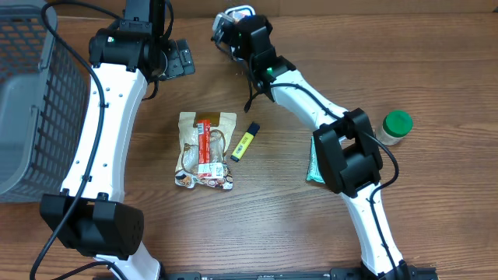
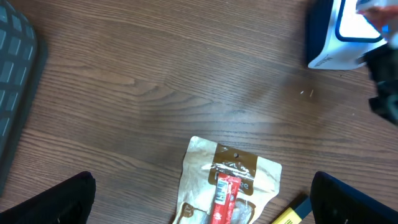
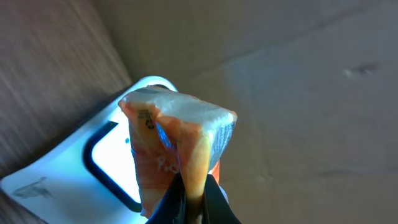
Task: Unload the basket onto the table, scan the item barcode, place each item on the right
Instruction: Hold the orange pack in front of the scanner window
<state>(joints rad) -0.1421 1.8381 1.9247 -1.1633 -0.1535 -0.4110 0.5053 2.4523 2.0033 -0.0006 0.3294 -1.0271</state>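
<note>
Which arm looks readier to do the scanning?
Right: the right gripper is shut on the orange packet, held at the lit scanner. The left gripper hangs open and empty.

Wooden table (image 1: 257, 233): grey mesh basket (image 1: 31, 101) left, white barcode scanner (image 2: 339, 37) at far edge, tan snack pouch (image 1: 205, 149) beside yellow highlighter (image 1: 244, 141) centrally, green-lidded jar (image 1: 395, 127) and teal packet (image 1: 313, 167) right.

Overhead: far above, facing straight down over the whole table (image 1: 257, 233).
Left wrist: nearer, angled down; shares pouch (image 2: 233, 180) and scanner (image 2: 345, 34) with overhead.
Right wrist: very close, facing the scanner.
</note>
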